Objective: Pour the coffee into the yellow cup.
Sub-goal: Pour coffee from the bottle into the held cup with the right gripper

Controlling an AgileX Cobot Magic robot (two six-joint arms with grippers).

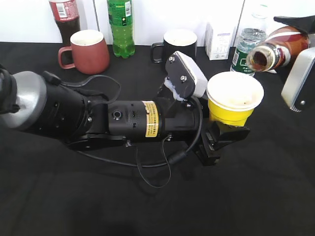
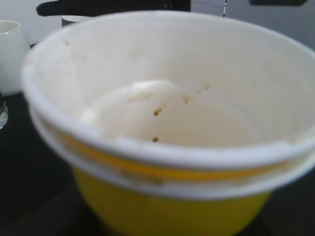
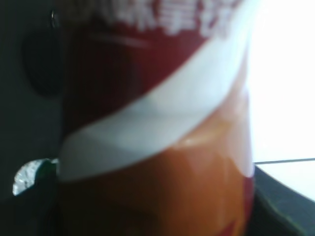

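Coffee bottle (image 1: 275, 50) tipped over the yellow cup (image 1: 233, 103), nothing running out that I can see.

From my seat: black cloth table (image 1: 147, 206), white wall (image 1: 162, 12) behind. The left gripper (image 1: 221, 135) is clamped around the cup's base, and the cup holds only a few brown specks. Up-right of the cup, the right gripper (image 1: 298, 73) holds the bottle nearly sideways, mouth near the rim. Far left of the cup sit a red mug (image 1: 88, 51), green bottle (image 1: 121, 27) and black mug (image 1: 177, 44).
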